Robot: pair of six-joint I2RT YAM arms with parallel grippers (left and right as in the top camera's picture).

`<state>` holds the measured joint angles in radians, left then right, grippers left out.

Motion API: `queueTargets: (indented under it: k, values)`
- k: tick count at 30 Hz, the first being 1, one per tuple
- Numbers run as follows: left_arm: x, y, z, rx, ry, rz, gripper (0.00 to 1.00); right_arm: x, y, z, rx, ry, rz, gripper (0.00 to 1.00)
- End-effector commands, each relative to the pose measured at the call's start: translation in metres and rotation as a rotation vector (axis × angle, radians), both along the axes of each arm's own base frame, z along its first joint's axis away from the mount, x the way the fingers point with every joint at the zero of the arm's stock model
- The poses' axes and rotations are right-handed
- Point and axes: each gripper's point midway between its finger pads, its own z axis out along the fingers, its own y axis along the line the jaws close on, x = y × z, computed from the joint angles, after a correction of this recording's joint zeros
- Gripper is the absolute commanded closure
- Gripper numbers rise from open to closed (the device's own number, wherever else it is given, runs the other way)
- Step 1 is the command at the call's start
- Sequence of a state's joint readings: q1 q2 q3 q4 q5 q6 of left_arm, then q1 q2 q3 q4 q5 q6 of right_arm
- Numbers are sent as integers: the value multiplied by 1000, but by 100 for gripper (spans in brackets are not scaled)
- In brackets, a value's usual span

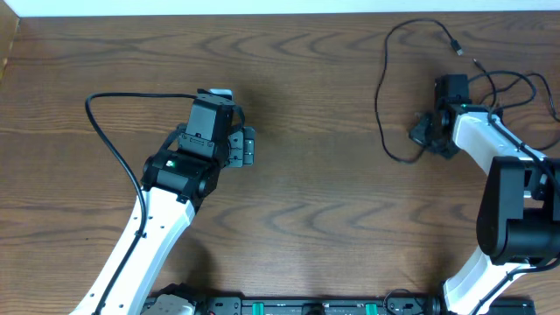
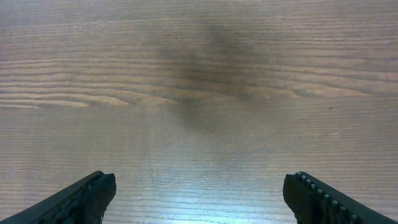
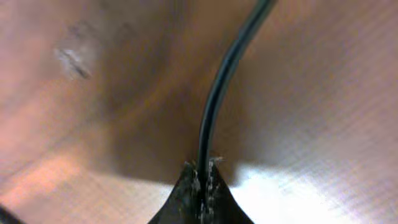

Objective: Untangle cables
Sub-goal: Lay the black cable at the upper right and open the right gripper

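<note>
A thin black cable [image 1: 380, 98] loops across the far right of the table, with a small plug end [image 1: 456, 46] near the back edge. More thin black cable loops [image 1: 523, 80] lie tangled just right of my right arm. My right gripper [image 1: 423, 136] is shut on the black cable. In the right wrist view the cable [image 3: 222, 81] runs up out of the closed jaws of that gripper [image 3: 204, 173]. My left gripper [image 1: 248, 147] stands open over bare wood at centre left, far from the cables. Only wood shows between the left gripper's [image 2: 199, 185] fingers.
The left arm's own thick black cable [image 1: 98, 122] arcs over the table at the left. The table's back edge [image 1: 262, 16] meets a white wall. A black rail [image 1: 297, 306] with the arm bases runs along the front.
</note>
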<state>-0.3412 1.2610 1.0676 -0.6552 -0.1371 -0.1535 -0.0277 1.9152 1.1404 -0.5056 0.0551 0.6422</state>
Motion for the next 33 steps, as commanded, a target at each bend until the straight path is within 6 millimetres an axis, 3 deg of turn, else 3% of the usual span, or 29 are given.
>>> queueTargets:
  k: [1, 8, 18, 28, 33]
  values:
    - [3, 2, 6, 2, -16, 11, 9, -6, 19, -29, 106, 19, -26, 99]
    - [3, 2, 6, 2, -16, 11, 9, 42, 35, -12, 110, -186, 16, 99]
    - [3, 2, 6, 2, -15, 11, 9, 86, 56, 1, 83, -388, 47, 99]
    - [3, 2, 6, 2, -15, 11, 9, 136, 102, 39, 122, -693, 131, 99]
    - [3, 2, 6, 2, -16, 11, 9, 146, 121, 46, 119, -779, 158, 98]
